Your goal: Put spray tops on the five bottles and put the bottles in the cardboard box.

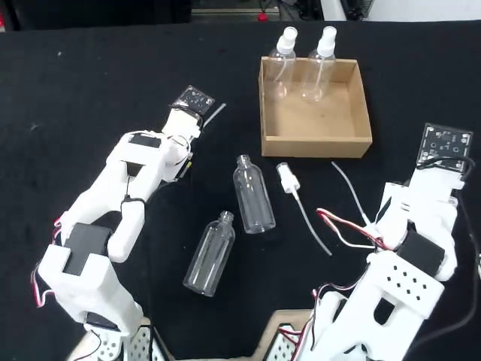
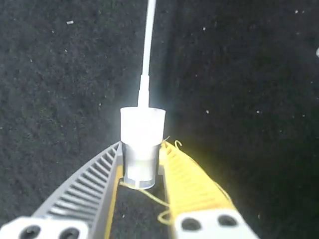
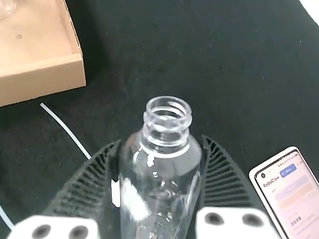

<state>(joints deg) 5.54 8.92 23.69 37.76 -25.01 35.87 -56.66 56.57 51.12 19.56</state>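
The spray top (image 2: 143,127) is clamped by its head between the fingers of the left claw (image 2: 142,152). Its long axis runs straight out from the claw, and the dip tube (image 1: 214,114) points toward 1 o'clock in the high view, at about 10 o'clock on the table (image 1: 90,90).

The bottle (image 3: 162,164) it probably has to meet is clamped at the shoulder in the right claw (image 3: 160,144). Its open threaded neck points away from the claw along the claw's own line. That arm sits near 4 o'clock on the table, so the two held pieces are well apart, with the bottle toward 4 o'clock from the spray top.

As I judge it, the next move depends on bringing the tube tip in line with that neck, because neither axis now points at the other.

Between the arms lie two bare bottles (image 1: 253,195) (image 1: 210,252) and two loose spray tops (image 1: 288,179). At 12 o'clock, the cardboard box (image 1: 316,145) holds two capped bottles (image 1: 282,64) (image 1: 322,64).
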